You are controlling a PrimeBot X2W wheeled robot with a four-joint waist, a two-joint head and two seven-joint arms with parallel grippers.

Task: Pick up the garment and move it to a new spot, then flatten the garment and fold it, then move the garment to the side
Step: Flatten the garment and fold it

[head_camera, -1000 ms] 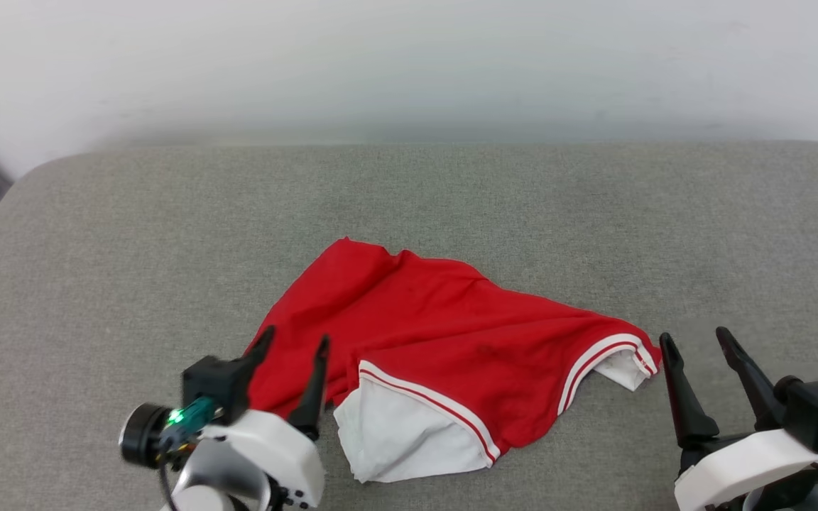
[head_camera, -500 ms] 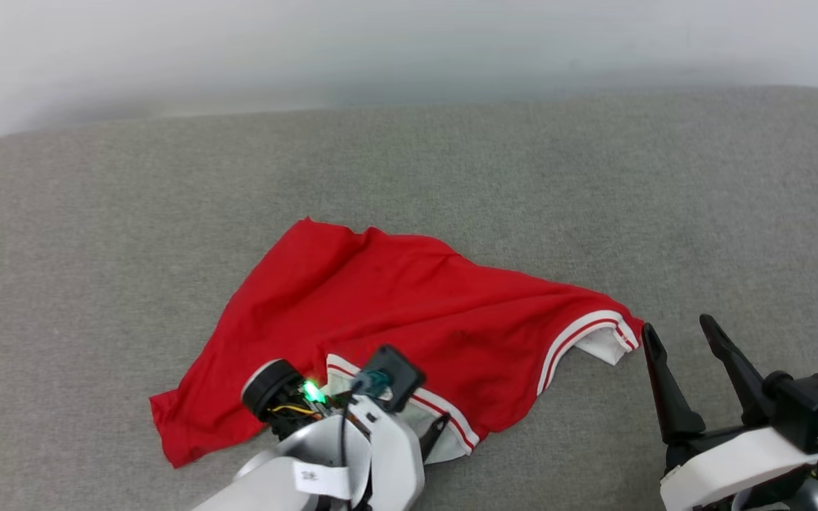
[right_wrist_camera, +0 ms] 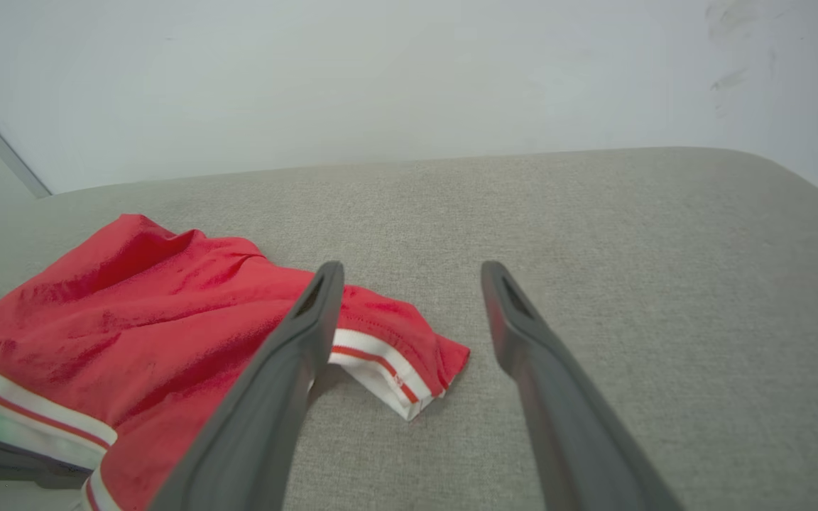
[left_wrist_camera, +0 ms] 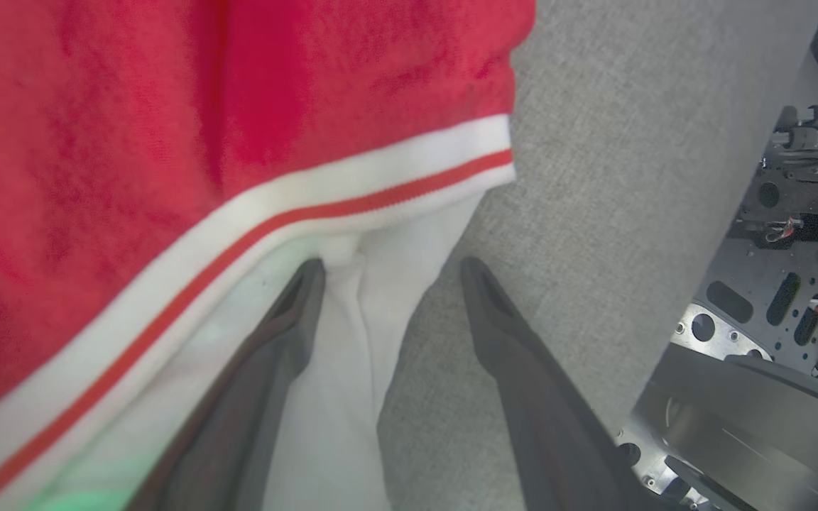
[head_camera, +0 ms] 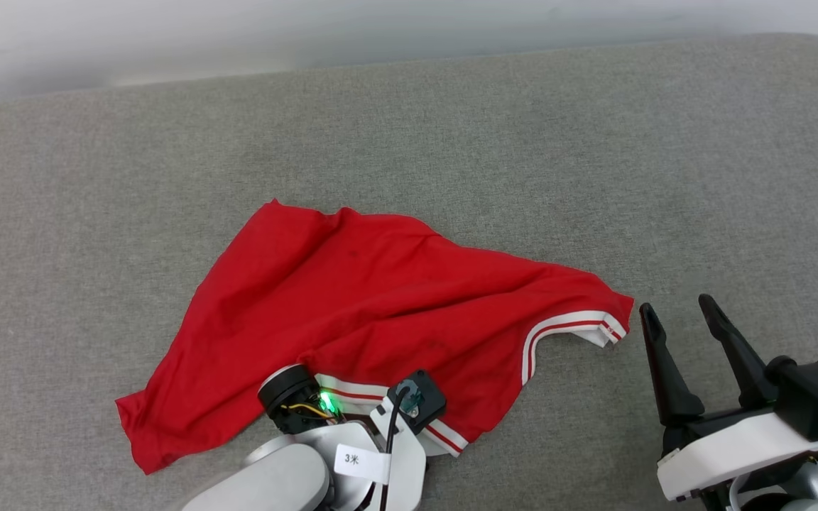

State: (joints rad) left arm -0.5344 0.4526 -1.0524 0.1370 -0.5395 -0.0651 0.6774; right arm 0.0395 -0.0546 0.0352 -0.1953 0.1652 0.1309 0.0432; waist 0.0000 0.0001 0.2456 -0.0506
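Observation:
The garment (head_camera: pixel 380 284) lies crumpled on the grey cushion, red side up, with red-white striped trim and a white sleeve at its near edge. My left arm's wrist (head_camera: pixel 352 426) hangs over that near edge. In the left wrist view my left gripper (left_wrist_camera: pixel 388 270) is open and points down at the white sleeve (left_wrist_camera: pixel 352 341): one finger rests over the white cloth, the other over bare cushion. My right gripper (head_camera: pixel 677 307) stands open just right of the garment's striped corner (right_wrist_camera: pixel 395 369), apart from it, with nothing between its fingers (right_wrist_camera: pixel 412 270).
The grey cushion (head_camera: pixel 593 142) stretches wide behind and to the right of the garment, ending at a pale wall (right_wrist_camera: pixel 380 71). The robot's metal base (left_wrist_camera: pixel 771 298) shows close beside the left gripper.
The head camera has tilted down and shifted. My left arm swung from the garment's left edge to over its near white sleeve, fingers turned downward. The right gripper stayed put.

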